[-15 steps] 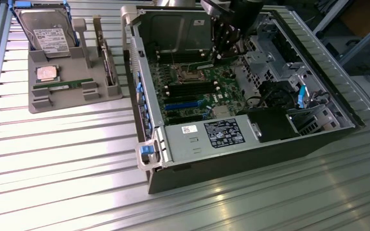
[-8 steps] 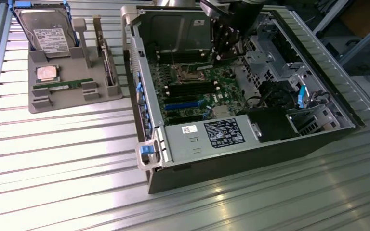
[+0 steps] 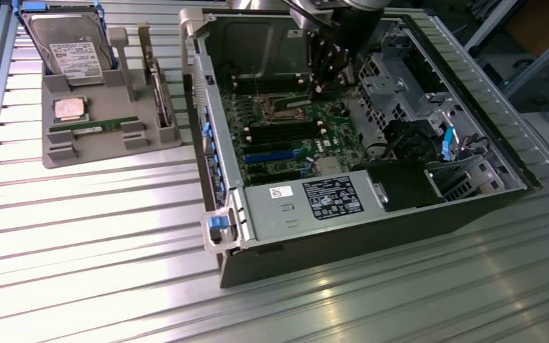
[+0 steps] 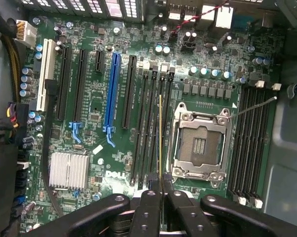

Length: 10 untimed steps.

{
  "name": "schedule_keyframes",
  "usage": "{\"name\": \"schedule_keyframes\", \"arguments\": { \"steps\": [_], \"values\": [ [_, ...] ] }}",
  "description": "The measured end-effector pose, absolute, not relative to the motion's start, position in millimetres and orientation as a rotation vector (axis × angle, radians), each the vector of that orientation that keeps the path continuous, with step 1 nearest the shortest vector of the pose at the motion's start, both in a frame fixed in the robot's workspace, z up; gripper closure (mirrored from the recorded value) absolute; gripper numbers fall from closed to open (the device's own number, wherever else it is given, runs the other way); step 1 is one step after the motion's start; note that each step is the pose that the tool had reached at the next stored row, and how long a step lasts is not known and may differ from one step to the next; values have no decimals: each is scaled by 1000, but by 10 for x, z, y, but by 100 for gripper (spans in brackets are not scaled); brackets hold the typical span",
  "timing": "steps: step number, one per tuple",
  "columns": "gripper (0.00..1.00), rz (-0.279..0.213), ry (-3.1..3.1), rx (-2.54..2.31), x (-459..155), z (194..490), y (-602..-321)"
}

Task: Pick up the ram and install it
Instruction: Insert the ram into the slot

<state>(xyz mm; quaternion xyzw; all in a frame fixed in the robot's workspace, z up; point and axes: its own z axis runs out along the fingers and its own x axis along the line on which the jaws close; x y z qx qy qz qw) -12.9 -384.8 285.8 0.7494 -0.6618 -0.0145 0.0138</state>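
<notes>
Install step in hand. Gripper [image 4: 160, 197], at the lower centre of the wrist view, had its jaws clamped on the ram [image 4: 160, 138], held edge-on over the motherboard [image 4: 104, 69], apparently in line with the memory slots [image 4: 150, 128] beside the empty CPU socket [image 4: 200, 143]. A second stick [image 3: 106, 126] lay in the grey tray [image 3: 112, 146], upper left of the exterior view. Judgement: seating calls for exact alignment with one slot and a straight press down.
</notes>
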Motion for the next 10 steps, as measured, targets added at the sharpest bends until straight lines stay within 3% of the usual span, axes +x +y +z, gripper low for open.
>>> {"name": "schedule_keyframes", "arguments": {
  "steps": [10],
  "values": [
    [88, -4, -2097, 2261, -180, 2772, -3854]
  ]
}}
